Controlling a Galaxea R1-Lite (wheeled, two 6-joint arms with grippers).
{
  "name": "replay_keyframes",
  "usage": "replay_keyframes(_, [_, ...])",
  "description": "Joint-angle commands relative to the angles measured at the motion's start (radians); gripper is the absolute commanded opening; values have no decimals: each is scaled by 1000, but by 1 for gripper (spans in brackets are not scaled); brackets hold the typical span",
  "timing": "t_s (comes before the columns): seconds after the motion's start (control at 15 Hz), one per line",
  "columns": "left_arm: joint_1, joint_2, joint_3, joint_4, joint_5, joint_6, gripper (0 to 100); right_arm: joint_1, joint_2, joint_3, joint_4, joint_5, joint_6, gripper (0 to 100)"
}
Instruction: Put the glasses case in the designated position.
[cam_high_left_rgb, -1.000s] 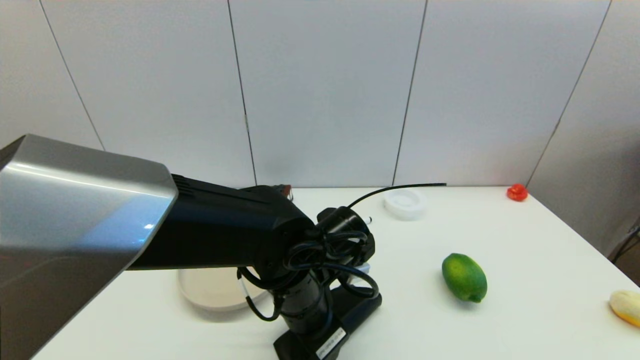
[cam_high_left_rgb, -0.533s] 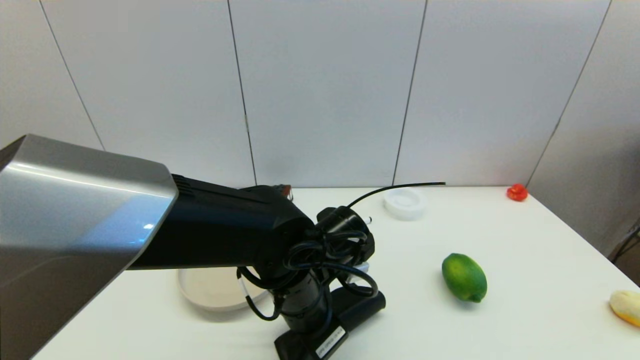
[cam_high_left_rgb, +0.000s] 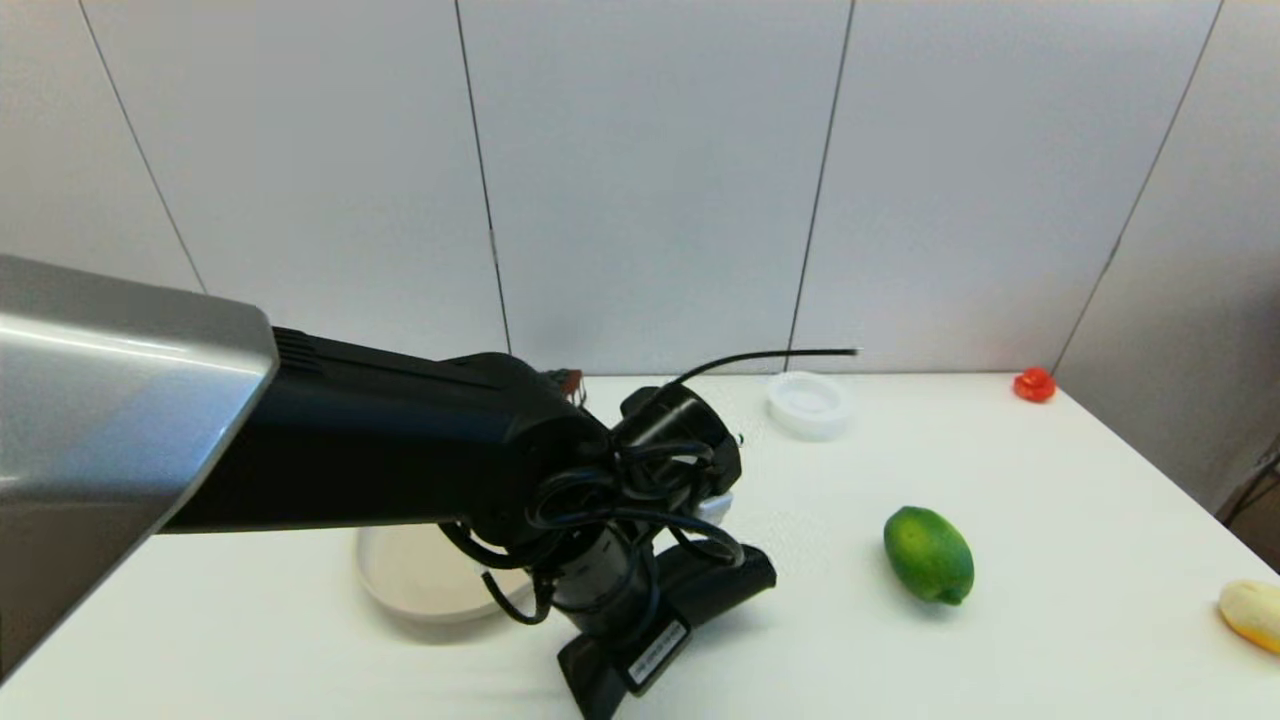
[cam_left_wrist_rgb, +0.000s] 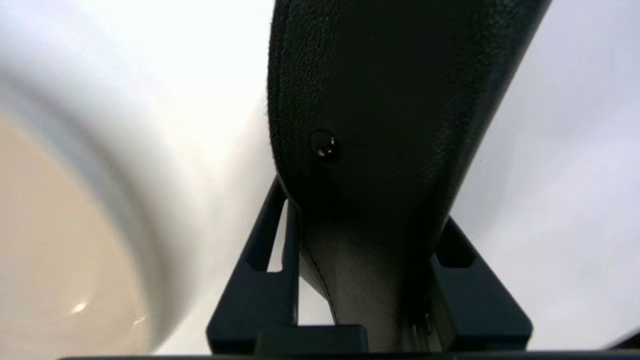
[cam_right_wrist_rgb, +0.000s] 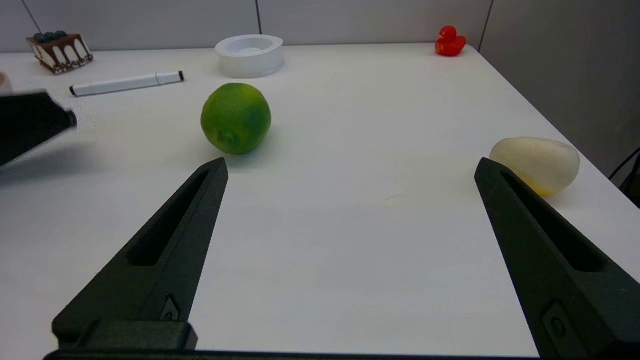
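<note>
1. Case: long matte black soft glasses case (cam_high_left_rgb: 715, 585) pinched in my left end effector (cam_left_wrist_rgb: 367, 280), lifted beside beige round plate (cam_high_left_rgb: 400, 575).
2. Looks light and pliable; mid-body grip suits it.
3. Right end effector (cam_right_wrist_rgb: 350, 210) spread, idle above white counter (cam_right_wrist_rgb: 350, 150).

left pincer (cam_left_wrist_rgb: 367, 280) clamped low over table, right pincer (cam_right_wrist_rgb: 350, 172) spread wide, parked

Bright, even light from overhead fills the scene. The lime (cam_high_left_rgb: 928, 555) casts a soft, short shadow on the tabletop (cam_high_left_rgb: 1050, 500). A glossy highlight streaks the left arm's silver shell (cam_high_left_rgb: 110, 400). In the left wrist view the beige plate (cam_left_wrist_rgb: 55, 250) is badly out of focus and the glasses case (cam_left_wrist_rgb: 380, 100) fairly sharp; white tabletop there glares out.
</note>
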Motion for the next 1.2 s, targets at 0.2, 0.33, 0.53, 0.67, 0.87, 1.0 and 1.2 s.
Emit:
replay_keyframes(0.2, [51,-137,52,-114,80,1,0,0,0,0,0,0,0,100])
replay_keyframes(0.33, [87,-183,98,-200,163,3,0,0,0,0,0,0,0,100])
replay_keyframes(0.53, [154,-243,118,-274,227,16,0,0,0,0,0,0,0,100])
replay_keyframes(0.67, [229,-276,118,-300,238,67,0,0,0,0,0,0,0,100])
replay_keyframes(0.87, [392,-330,119,-343,241,260,0,0,0,0,0,0,0,100])
replay_keyframes(1.0, [475,-362,122,-363,241,366,0,0,0,0,0,0,0,100])
replay_keyframes(1.2, [570,-416,125,-358,227,503,0,0,2,0,0,0,0,100])
